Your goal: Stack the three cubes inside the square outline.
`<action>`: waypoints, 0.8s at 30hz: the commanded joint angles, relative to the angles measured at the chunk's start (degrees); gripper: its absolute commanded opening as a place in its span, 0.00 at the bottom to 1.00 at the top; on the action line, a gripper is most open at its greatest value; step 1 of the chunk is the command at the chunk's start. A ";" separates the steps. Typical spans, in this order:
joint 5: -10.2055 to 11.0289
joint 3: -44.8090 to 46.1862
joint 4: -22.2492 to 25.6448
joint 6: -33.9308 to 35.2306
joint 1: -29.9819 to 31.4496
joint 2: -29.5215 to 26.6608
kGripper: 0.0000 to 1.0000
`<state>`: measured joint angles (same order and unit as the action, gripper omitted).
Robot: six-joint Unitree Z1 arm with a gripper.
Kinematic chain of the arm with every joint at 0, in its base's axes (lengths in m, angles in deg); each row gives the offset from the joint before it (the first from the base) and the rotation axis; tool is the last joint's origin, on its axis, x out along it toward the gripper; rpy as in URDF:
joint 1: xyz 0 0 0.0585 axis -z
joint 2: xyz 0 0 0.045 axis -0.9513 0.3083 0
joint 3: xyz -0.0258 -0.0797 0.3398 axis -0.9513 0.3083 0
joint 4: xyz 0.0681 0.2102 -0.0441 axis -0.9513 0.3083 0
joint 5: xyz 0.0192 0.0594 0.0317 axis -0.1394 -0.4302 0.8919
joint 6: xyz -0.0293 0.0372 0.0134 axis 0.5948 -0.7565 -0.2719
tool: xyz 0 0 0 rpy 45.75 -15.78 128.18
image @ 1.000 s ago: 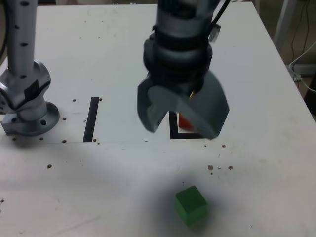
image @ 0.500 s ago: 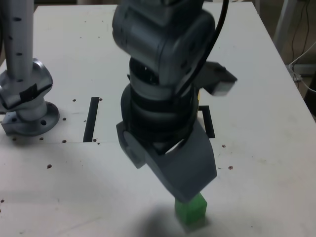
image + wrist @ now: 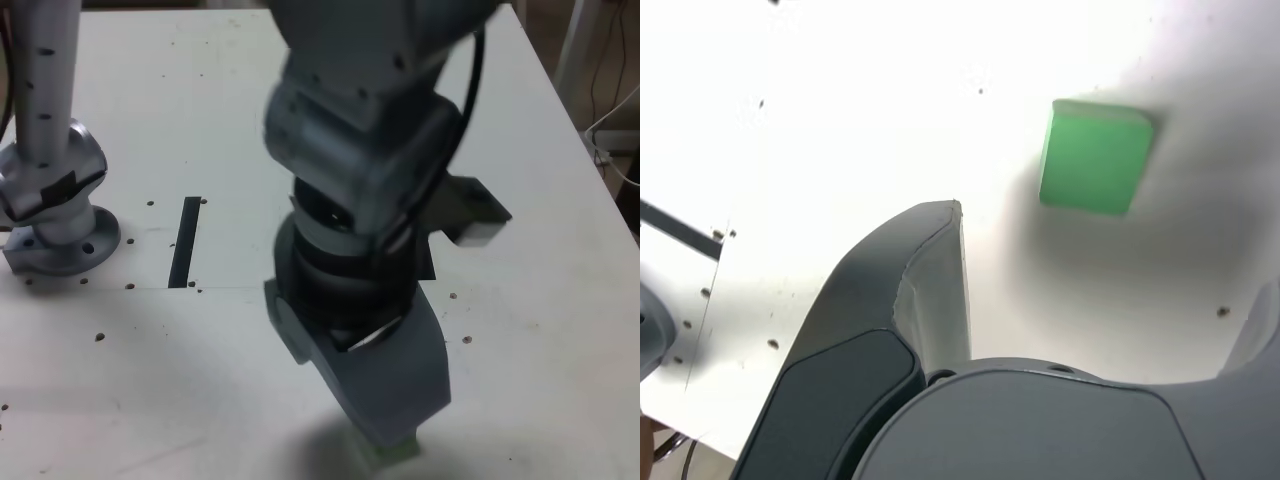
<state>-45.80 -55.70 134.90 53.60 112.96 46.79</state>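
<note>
Exterior view: our gripper (image 3: 385, 415) low at bottom centre, hiding green cube (image 3: 395, 452) except sliver; square outline mostly blocked.
Wrist view: jaws spread wide, empty; cube ahead on table, ungrasped. Green stacking still pending.

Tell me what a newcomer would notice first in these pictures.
The big grey arm fills the middle of the exterior view, its open tool lowered over the green cube near the table's front edge. In the wrist view the green cube lies untouched on the white top, ahead of the spread jaws.
</note>
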 commanded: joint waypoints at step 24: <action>-2.67 6.12 -9.20 -1.61 -3.12 5.65 0.79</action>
<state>-48.71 -49.53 125.34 51.63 109.71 52.09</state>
